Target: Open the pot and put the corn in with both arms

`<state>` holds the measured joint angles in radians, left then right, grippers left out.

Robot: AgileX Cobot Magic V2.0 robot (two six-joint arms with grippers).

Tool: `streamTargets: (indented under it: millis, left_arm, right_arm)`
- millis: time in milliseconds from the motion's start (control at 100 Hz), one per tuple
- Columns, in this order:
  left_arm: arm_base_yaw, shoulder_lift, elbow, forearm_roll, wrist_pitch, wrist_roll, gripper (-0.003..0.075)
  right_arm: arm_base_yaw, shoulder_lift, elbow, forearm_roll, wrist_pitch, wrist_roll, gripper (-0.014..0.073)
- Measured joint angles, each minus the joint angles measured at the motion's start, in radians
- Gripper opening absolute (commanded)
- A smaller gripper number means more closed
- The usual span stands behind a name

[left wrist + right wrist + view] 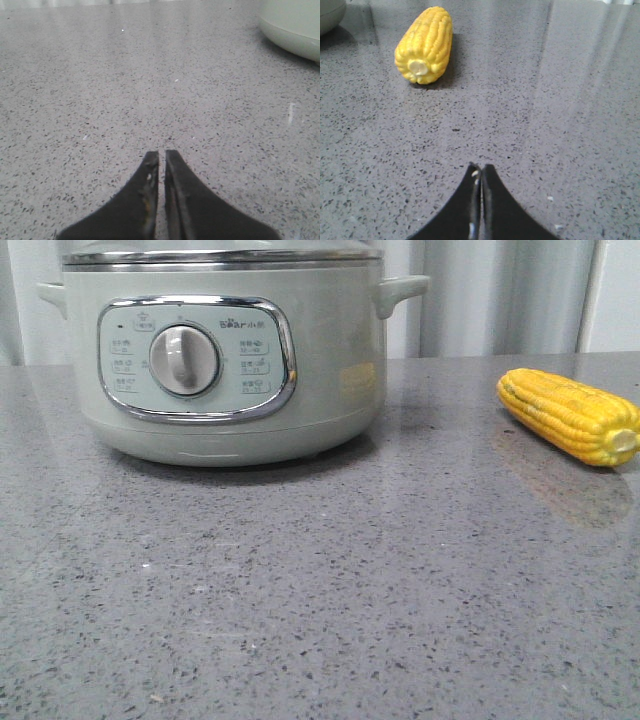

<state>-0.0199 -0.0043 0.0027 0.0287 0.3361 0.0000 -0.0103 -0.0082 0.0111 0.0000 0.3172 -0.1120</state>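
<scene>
The pale sage-green pot stands at the back left of the grey table, dial facing me, with a steel rim at the top edge of the front view; its top is cut off. A bit of its base shows in the left wrist view and the right wrist view. The yellow corn lies on the table at the right; in the right wrist view its stub end points toward my gripper. My left gripper is shut and empty above bare table. My right gripper is shut and empty, well short of the corn.
The speckled grey table stretches across the front. A pale curtain or wall stands behind the table's back edge. Neither arm shows in the front view.
</scene>
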Motion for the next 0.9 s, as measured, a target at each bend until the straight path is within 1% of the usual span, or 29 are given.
streamTargets:
  millis: [140, 290, 340, 500, 560, 630, 750, 840, 900]
  left_arm:
    - [0.0, 0.0, 0.0, 0.0, 0.0, 0.0, -0.002]
    - [0.0, 0.0, 0.0, 0.004, 0.0, 0.0, -0.002]
    - [0.0, 0.0, 0.0, 0.004, 0.0, 0.0, -0.002]
    - [0.0, 0.0, 0.0, 0.004, -0.022, 0.0, -0.002]
    - [0.0, 0.0, 0.0, -0.029, -0.031, 0.0, -0.002]
    - [0.0, 0.0, 0.0, -0.122, -0.067, 0.0, -0.002]
    - [0.0, 0.0, 0.0, -0.352, -0.145, 0.0, -0.002]
    - [0.0, 0.0, 0.0, -0.449, -0.191, 0.0, -0.002]
    - [0.0, 0.0, 0.0, -0.502, -0.218, 0.0, -0.002]
  right_arm:
    - [0.0, 0.0, 0.0, -0.006, 0.0, 0.0, -0.0074]
    - [0.0, 0.0, 0.0, -0.11, -0.043, 0.0, -0.0074]
    - [0.0, 0.0, 0.0, -0.13, -0.086, 0.0, -0.0074]
    - [0.0, 0.0, 0.0, -0.141, -0.308, 0.0, -0.0074]
    - [0.0, 0.0, 0.0, -0.106, -0.366, 0.0, -0.0074]
    - [0.0, 0.0, 0.0, -0.03, -0.395, 0.0, -0.0074]
    - [0.0, 0.0, 0.0, 0.111, -0.382, 0.0, -0.0074]
    - [0.0, 0.0, 0.0, 0.222, -0.373, 0.0, -0.0074]
    - [0.0, 0.0, 0.0, 0.32, -0.373, 0.0, -0.0074]
